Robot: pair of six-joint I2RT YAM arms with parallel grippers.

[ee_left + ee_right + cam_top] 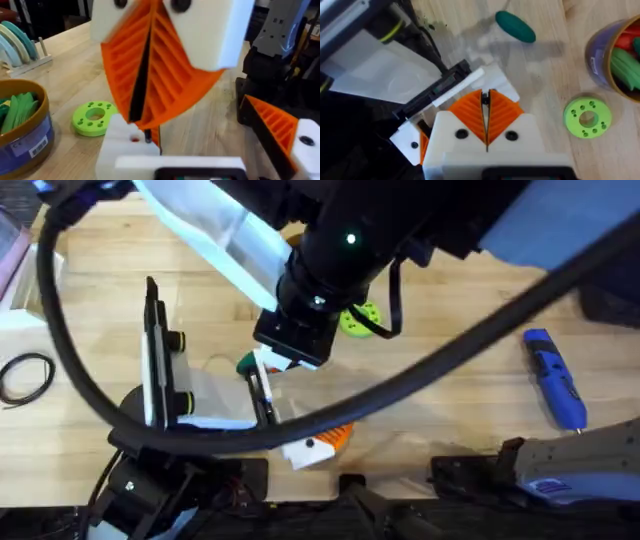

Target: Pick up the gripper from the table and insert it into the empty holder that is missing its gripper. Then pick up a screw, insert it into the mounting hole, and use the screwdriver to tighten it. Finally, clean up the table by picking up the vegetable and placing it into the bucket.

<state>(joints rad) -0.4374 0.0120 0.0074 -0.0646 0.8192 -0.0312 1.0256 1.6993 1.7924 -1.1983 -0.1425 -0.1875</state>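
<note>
The right gripper (486, 117) has its orange pads pinched shut on a tiny dark screw (148, 136), right over the white holder (122, 145). Can't tell on the left gripper. The green vegetable (515, 27) lies on the table (545, 75) near the bucket (615, 55).

You're over a table (470, 395) of pale wood, matt, its grain plain to see. Your right gripper (485, 117) has smooth white plastic fingers faced with orange ribbed pads (503, 112), dull rather than shiny. The vegetable (515, 26) is dark green, smooth, with a soft sheen. The bucket (30, 131) has a glossy tan rim, a dark blue wall and a white paper-like label. The lime-green disc (95, 118) looks like matt plastic. The screwdriver (553, 377) is bright blue plastic, slightly glossy. The cable (60, 330) across your overhead view is smooth and black.
</note>
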